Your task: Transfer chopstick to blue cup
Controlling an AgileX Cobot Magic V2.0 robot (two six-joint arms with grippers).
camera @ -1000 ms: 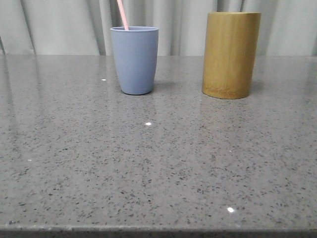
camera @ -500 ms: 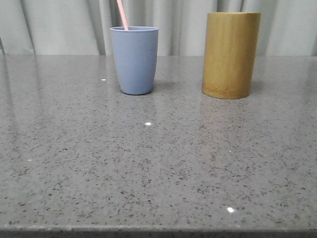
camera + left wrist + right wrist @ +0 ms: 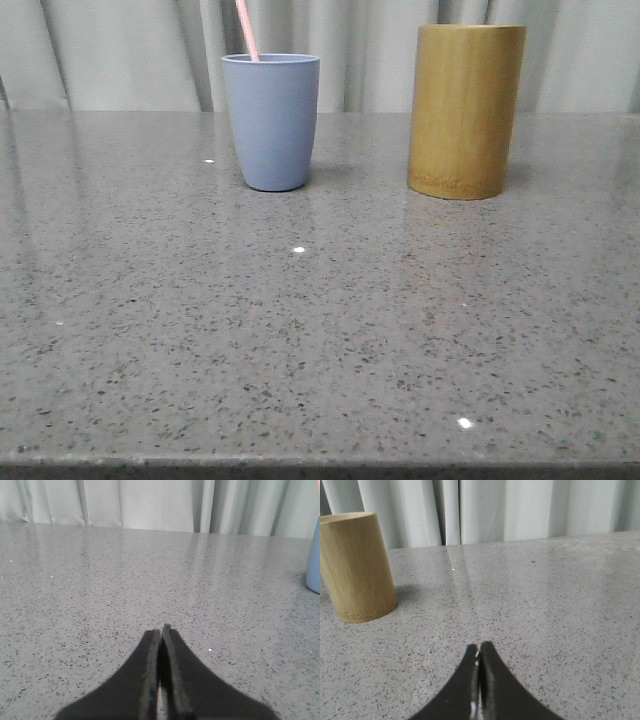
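Note:
The blue cup stands upright at the back of the table, left of centre. A pale pink chopstick sticks up out of it, leaning left; only its top end shows. An edge of the blue cup shows in the left wrist view. My left gripper is shut and empty, low over bare table well away from the cup. My right gripper is shut and empty, over bare table apart from the bamboo holder. Neither gripper shows in the front view.
A taller tan bamboo cylinder holder stands at the back right, also in the right wrist view. The grey speckled table has its front edge at the bottom of the front view. Grey curtains hang behind.

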